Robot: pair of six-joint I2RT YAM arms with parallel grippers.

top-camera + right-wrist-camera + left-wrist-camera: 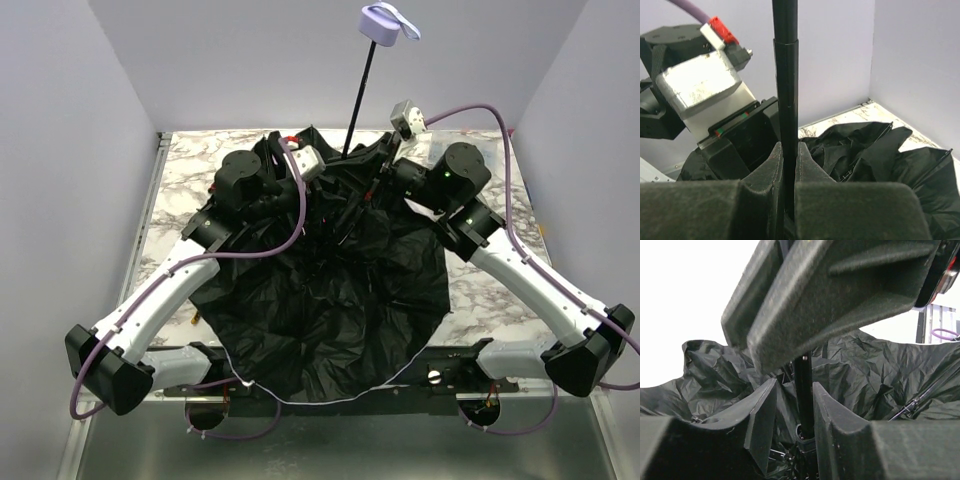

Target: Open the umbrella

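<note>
The umbrella (pixel 330 300) lies upside down on the marble table (pixel 190 165). Its black-lined canopy (pixel 300 330) is spread wide between the two arms and reaches over the near edge. Its thin black shaft (pixel 360 95) rises from the middle of the canopy, tilted toward the back wall, with the lavender handle (pixel 385 22) at the top.

The left arm (pixel 180 280) runs from its base at the near left corner, bends at the elbow and reaches inward over the canopy's far left part. The right arm (pixel 520 270) mirrors it from the near right corner, its wrist over the canopy's far right part. Both wrists meet at the foot of the shaft.

In the left wrist view, the left gripper (pixel 795 387) stands astride the shaft low down, just above the hub. One finger (pixel 832 415) lies against the shaft and the other (pixel 762 415) stands off it by a narrow gap, so the jaws are not clamped. The right gripper's dark fingers loom blurred just above.

In the right wrist view, the right gripper (pixel 788 150) is closed on the shaft, both fingers (pixel 807 165) pressed against its sides. The left arm's wrist is just behind.
</note>
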